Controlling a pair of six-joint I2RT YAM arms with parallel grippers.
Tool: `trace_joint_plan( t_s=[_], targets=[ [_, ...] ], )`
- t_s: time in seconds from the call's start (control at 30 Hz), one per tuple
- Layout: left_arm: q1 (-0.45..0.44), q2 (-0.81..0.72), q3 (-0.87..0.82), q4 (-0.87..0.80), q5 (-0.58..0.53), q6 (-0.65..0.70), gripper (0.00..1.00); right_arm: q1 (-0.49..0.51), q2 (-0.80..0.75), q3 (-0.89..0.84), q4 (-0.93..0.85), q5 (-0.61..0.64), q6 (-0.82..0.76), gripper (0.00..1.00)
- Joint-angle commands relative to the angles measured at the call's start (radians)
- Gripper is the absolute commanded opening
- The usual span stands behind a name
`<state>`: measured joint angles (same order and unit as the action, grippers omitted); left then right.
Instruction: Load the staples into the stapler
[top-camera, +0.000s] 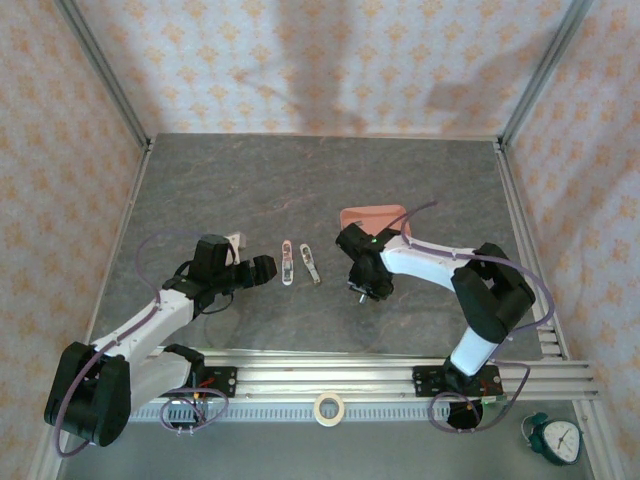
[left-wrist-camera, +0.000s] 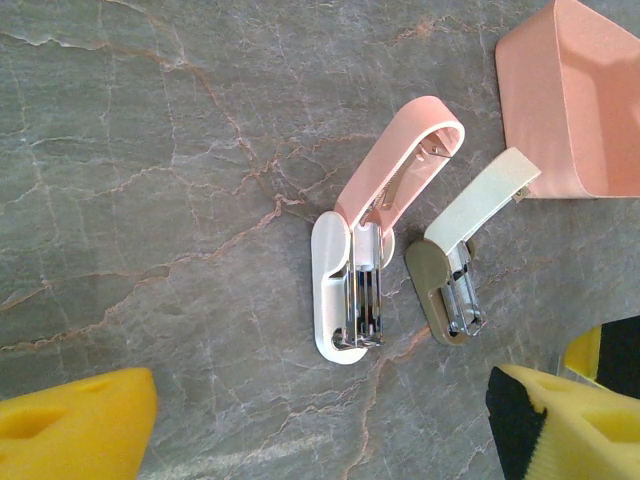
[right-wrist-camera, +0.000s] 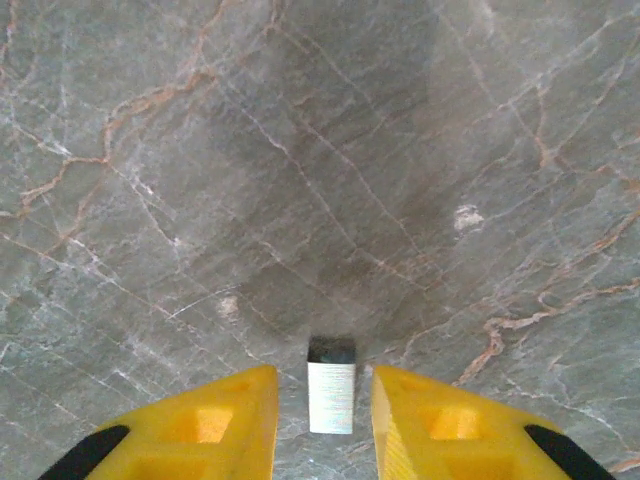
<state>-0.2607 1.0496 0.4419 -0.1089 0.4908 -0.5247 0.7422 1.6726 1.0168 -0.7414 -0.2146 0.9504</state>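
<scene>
The stapler (left-wrist-camera: 338, 290) lies on the table hinged wide open, its white base and metal channel facing up and its pale pink lid (left-wrist-camera: 400, 160) raised; from above the stapler (top-camera: 287, 262) sits mid-table. My left gripper (left-wrist-camera: 320, 400) is open just short of its near end, and from above the left gripper (top-camera: 266, 270) is left of it. A short silver strip of staples (right-wrist-camera: 331, 395) lies on the table between the yellow fingers (right-wrist-camera: 205, 430) of my right gripper (right-wrist-camera: 322, 372). The jaws stand narrowly apart, with table showing on both sides of the strip. From above, the right gripper (top-camera: 358, 291) points down.
A second small stapler (left-wrist-camera: 450, 290) with an olive base and cream lid lies open just right of the first; in the top view this second stapler (top-camera: 312, 266) is beside it. A pink tray (left-wrist-camera: 575, 100) stands behind them; the same tray (top-camera: 372, 217) is by the right arm. A tape roll (top-camera: 328, 408) sits off the front rail.
</scene>
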Motion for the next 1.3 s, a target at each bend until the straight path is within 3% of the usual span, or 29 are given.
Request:
trace_joint_plan(
  t_s=[0.0, 1.0, 1.27],
  targets=[
    [0.007, -0.011, 0.021, -0.018, 0.005, 0.006, 0.87, -0.007, 0.007, -0.016, -0.003, 0.007, 0.017, 0.30],
    [0.007, -0.011, 0.018, -0.018, 0.002, 0.006, 0.87, -0.024, 0.062, -0.037, 0.039, 0.000, 0.008, 0.25],
    [0.008, -0.011, 0.025, -0.021, 0.005, 0.004, 0.87, -0.024, 0.057, -0.037, 0.050, 0.016, -0.018, 0.18]
  ],
)
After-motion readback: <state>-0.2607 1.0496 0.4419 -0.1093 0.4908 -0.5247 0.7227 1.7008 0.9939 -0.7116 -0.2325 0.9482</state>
